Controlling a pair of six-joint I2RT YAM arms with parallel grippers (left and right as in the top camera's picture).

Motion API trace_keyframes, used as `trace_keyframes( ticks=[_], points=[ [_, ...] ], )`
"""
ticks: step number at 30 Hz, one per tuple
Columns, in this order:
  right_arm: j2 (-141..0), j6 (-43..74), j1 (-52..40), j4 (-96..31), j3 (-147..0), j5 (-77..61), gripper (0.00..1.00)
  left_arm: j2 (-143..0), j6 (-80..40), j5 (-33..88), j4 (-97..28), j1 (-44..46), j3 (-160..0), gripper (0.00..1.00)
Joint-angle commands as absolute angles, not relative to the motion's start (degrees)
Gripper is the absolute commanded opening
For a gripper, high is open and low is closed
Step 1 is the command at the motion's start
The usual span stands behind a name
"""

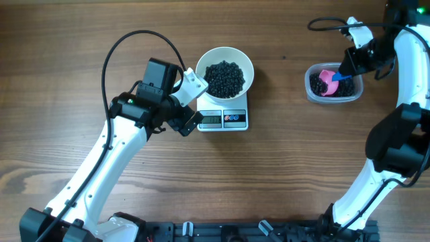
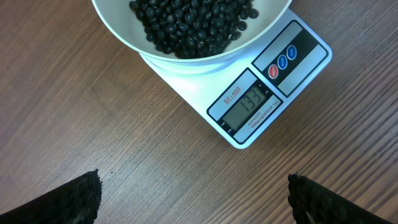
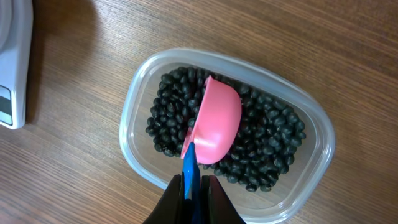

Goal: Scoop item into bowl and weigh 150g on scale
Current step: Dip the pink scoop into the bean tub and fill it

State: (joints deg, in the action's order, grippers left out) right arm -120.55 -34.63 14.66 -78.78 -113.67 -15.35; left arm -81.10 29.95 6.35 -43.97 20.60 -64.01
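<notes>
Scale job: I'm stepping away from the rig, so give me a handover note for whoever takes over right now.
Left gripper: open, empty, beside the scale.
Right gripper: shut on the blue handle of the pink scoop, which is in the clear tub of beans.
White bowl: on the scale, part filled with beans.
Done: bowl loaded; display appears to read 133.
Left: add a little more to reach 150.

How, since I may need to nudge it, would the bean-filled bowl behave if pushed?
Probably steady: the bowl holds a heap of beans, adding weight. It rests on the flat scale, so a push might slide or tip it. Loose round beans would likely roll out.
</notes>
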Motion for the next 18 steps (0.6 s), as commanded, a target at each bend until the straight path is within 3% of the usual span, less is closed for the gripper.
trace_keyframes(
  ticks=[1,18],
  points=[
    [-121.9,-35.9,15.9,-79.6,-114.0,-18.1,0.04,-80.6,31.1,7.2,-44.0,20.3,-63.8,1.0],
    [-121.9,-35.4,18.0,-80.8,-114.1,-25.8,0.04,-80.6,31.1,7.2,-44.0,20.3,-63.8,1.0]
  ],
)
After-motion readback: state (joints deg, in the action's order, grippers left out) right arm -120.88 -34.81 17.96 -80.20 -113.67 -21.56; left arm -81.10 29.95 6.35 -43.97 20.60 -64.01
